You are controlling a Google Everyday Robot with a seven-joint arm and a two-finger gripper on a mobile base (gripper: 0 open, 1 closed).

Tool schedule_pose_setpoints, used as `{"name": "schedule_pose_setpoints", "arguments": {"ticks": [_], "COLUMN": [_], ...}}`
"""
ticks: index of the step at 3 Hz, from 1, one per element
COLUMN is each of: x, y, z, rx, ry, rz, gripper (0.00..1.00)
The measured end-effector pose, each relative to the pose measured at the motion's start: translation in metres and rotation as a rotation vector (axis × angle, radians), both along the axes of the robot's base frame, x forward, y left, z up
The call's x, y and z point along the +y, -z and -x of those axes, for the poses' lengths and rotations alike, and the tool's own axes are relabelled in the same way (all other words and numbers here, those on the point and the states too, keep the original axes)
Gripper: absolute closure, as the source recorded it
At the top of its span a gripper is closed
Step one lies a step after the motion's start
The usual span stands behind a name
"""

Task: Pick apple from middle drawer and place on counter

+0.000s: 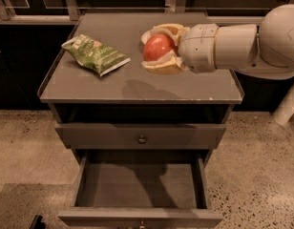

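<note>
- I see my gripper (148,49) clamped on the apple (157,46), one finger above it and one below.
- Beneath the gripper is the surface (194,87), with a shadow on it.
- Left of the gripper lies a green chip bag (95,55).
- Well below, the middle drawer (137,187) stands open.

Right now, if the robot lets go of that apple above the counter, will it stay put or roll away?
The apple, held in the gripper above the counter, looks round and smooth, so it would probably roll. The counter looks flat with raised side rims, which may stop it. It seems firm: the fingers clamp it without denting.
</note>
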State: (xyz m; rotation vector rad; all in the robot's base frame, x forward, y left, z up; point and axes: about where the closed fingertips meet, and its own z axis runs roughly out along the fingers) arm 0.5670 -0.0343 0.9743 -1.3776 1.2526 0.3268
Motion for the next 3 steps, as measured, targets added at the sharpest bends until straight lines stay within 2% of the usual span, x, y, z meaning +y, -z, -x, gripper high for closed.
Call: {"name": "schedule_pose_setpoints", "arguments": {"ticks": [1, 2, 3], "x": [0.0, -0.007, -0.011], "y": [0.011, 0.043, 0.06], "z": [-0.03, -0.059, -0.071], "rx": [0.012, 0.059, 0.084], "ry": [0.034, 0.087, 0.114], "rz": [-0.026, -0.064, -0.078], "gripper": [1.0, 1.0, 1.0]}}
